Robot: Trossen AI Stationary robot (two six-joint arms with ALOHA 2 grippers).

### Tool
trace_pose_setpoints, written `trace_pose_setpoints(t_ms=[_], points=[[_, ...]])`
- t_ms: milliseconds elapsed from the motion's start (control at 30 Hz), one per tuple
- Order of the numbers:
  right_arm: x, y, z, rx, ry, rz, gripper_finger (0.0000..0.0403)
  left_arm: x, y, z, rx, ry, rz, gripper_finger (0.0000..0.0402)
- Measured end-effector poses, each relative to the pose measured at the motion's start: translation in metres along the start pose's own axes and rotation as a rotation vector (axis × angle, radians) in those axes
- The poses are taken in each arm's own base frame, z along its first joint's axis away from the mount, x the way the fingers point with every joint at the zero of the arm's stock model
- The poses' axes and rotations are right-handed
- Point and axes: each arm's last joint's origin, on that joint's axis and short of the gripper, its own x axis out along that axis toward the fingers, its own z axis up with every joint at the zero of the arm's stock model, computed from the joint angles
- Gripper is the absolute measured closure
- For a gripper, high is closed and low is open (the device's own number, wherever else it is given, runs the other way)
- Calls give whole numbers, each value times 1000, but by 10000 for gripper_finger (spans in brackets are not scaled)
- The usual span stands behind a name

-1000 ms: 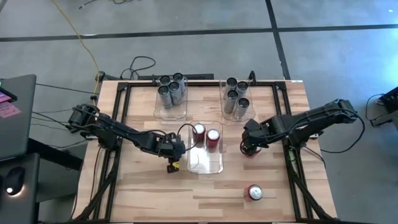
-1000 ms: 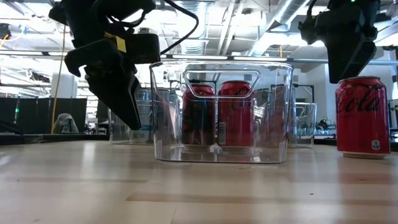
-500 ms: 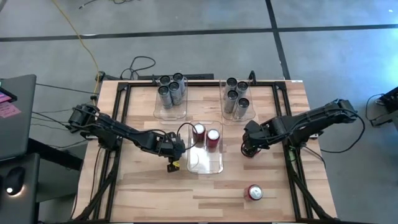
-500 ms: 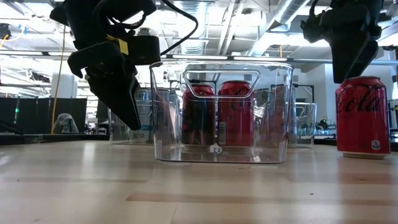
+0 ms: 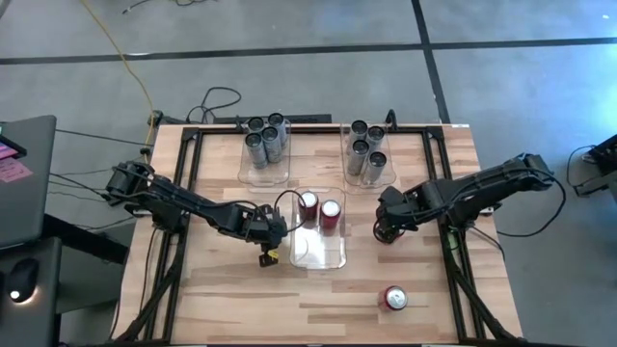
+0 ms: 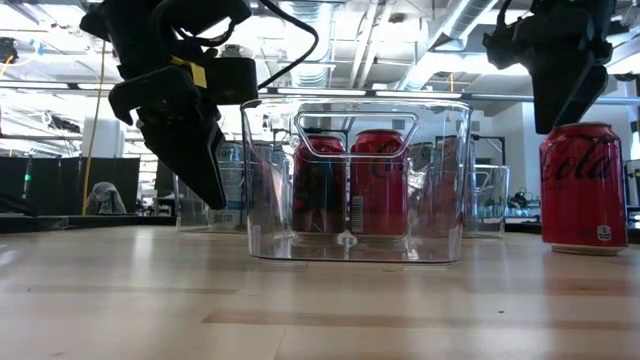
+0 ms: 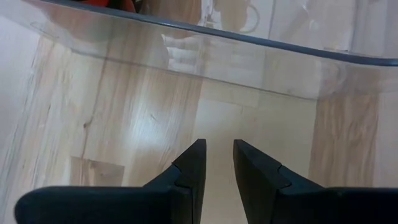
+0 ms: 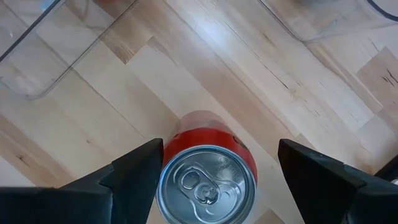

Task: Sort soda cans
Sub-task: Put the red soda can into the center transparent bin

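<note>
Right gripper (image 8: 208, 177) sat above an upright red can (image 8: 208, 171) on the tabletop (image 5: 222, 289), fingers spread wide to either side of it, nothing held. That can stood just right of the near clear bin (image 5: 333, 258), which already held two red cans (image 5: 319, 209). A fourth red can (image 5: 394, 298) stood near the front edge, well apart. Silver cans filled the two far bins (image 5: 243, 173).

Step in hand, by my read: grasp this red can. Best done by dropping straight down with the can centred between the fingers, closing on the body below the rim, then lifting clear of the bin wall before moving over.

Left gripper (image 7: 217, 162) waited at the bin's left side, fingers nearly closed, empty.

The right wrist view showed the finger spread around the can top; the high view showed that can peeking out under the arm. The low view showed its label and that it stood flat.
</note>
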Motion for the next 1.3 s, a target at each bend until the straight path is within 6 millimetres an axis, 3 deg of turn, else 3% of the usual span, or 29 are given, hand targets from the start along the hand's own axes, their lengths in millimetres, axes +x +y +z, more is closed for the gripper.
trace_pose_setpoints(t_ms=[1100, 1300], points=[[0, -4, -2, -78, 7, -61, 66, -12, 5, -4, -19, 38, 28, 323], [0, -4, -2, -161, 8, -59, 66, -12, 5, -4, -19, 39, 29, 292]])
